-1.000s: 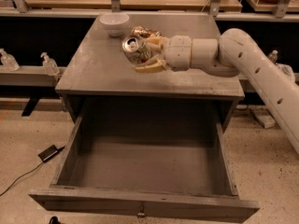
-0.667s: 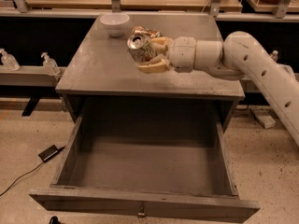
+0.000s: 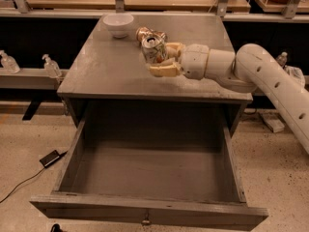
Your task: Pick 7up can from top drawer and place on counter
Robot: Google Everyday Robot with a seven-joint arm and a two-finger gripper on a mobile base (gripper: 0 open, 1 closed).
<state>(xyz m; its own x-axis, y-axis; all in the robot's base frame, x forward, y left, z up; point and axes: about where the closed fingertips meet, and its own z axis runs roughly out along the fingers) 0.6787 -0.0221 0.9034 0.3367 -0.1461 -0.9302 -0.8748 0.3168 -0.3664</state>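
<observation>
- Camera view shows the hand [image 3: 160,60] over the tabletop [image 3: 104,69], a little past the middle toward 1 o'clock.
- Its two fingers are closed around the 7up can [image 3: 153,50], one finger on each side, so it has a good hold of the can.
- Compared with a second ago, the can and the hand have gone a little way toward 3 o'clock. The arm has gone with them.
- The 7up can is now closer to the brown-gold can [image 3: 144,33], which is just behind it at 12 o'clock. I cannot tell if the two cans touch.
- The white bowl [image 3: 119,24] at 11 o'clock on the tabletop has not moved.
- The top drawer [image 3: 193,215] is pulled open at 6 o'clock, with nothing in it, the same as before.
- I think this means the hard part is done, because the can is out of the drawer and over the tabletop.
- I cannot tell if the bottom of the can rests on the tabletop yet.
- I think what is left is to set the can down flat and let go of it.
</observation>
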